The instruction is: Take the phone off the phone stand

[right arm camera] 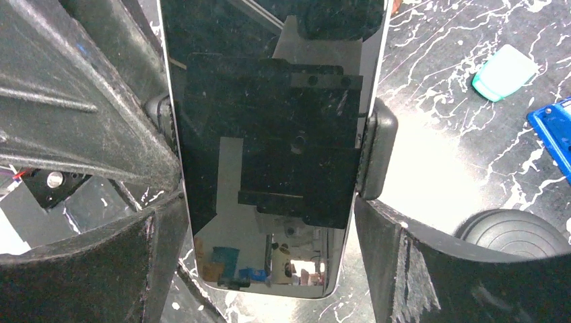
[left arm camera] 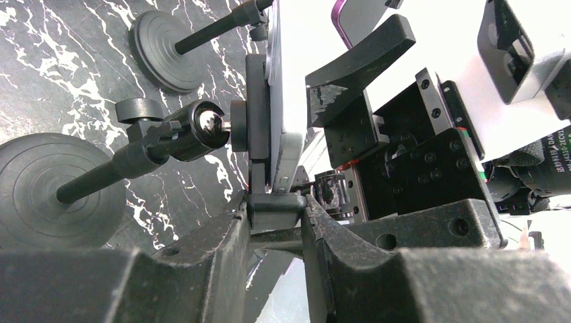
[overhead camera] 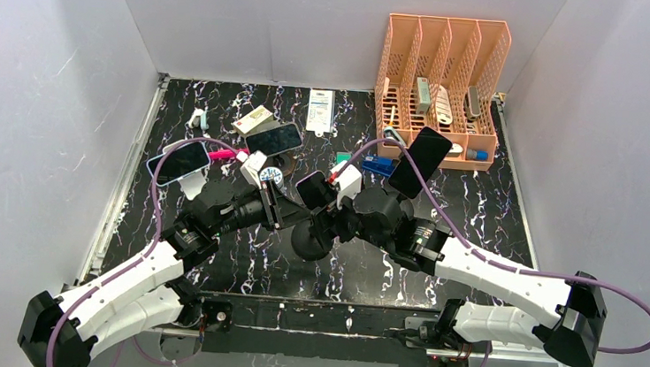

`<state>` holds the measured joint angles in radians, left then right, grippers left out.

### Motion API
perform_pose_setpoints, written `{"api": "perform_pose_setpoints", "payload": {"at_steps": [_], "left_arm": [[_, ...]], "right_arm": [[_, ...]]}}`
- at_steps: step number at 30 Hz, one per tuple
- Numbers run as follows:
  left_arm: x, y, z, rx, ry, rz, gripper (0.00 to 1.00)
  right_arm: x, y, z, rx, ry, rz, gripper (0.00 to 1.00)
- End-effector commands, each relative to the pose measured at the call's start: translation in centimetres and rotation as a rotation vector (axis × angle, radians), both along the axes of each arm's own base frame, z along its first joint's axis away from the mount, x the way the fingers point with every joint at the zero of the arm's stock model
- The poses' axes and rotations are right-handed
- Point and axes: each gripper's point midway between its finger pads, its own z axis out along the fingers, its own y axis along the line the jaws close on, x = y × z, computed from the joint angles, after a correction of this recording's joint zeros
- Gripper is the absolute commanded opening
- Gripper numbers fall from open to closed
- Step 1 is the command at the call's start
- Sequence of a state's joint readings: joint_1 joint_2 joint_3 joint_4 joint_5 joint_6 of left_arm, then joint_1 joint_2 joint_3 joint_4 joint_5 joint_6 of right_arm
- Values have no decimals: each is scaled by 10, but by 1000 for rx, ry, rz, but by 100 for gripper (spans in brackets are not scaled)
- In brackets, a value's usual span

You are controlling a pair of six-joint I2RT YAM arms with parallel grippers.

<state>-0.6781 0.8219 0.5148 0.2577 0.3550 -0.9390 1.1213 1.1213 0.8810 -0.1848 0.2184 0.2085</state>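
Observation:
A black-screened phone (overhead camera: 315, 189) sits clamped in a black phone stand with a round base (overhead camera: 309, 242) at the table's middle. In the right wrist view the phone (right arm camera: 269, 134) fills the space between my fingers, and the stand's side clamp (right arm camera: 377, 148) presses its right edge. My right gripper (right arm camera: 266, 202) is open, one finger close on each side of the phone. In the left wrist view the phone (left arm camera: 279, 101) shows edge-on, the stand's ball joint (left arm camera: 202, 128) behind it. My left gripper (left arm camera: 276, 212) is shut on the stand's lower clamp.
Three more phones stand on holders at the left (overhead camera: 179, 160), the middle back (overhead camera: 274, 137) and the right (overhead camera: 419, 161). An orange file rack (overhead camera: 441, 87) stands at the back right. A teal piece (right arm camera: 505, 70) and a blue one (right arm camera: 555, 124) lie nearby.

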Motion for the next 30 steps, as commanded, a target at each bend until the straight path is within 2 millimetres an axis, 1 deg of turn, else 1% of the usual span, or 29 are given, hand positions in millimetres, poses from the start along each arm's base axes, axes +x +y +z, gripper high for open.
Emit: {"api": "perform_pose_setpoints", "payload": {"at_steps": [1,5,13,16,20,23,25,27,28,30], "left_arm": [[1,3,-6,33,44,22,0],[1,3,-6,33,46,20,0],[0,4,-6,35,47,18,0],[0,4,-6,37,48,21,0],[0,4,-6,37,49,20,0],[0,3,-6,37,49,18,0],[0,3,-6,38,50,18,0],[0,3,-8,40,52,17,0],[0,3,-9,43,52,16,0],[-1,5,-11,50,46,16,0]], "right_arm": [[13,10,31,95,-65,-42,99],[14,10,30,103,-75,-46,97],[16,9,20,57,-86,-33,86],[15,9,16,38,-85,-26,87],[16,10,13,24,-86,-34,91],[17,10,11,17,-87,-39,90],[18,10,12,18,-89,-44,86],[19,9,12,17,-91,-56,78],[20,7,13,20,-95,-67,71],[23,3,14,27,-102,-97,55]]}}
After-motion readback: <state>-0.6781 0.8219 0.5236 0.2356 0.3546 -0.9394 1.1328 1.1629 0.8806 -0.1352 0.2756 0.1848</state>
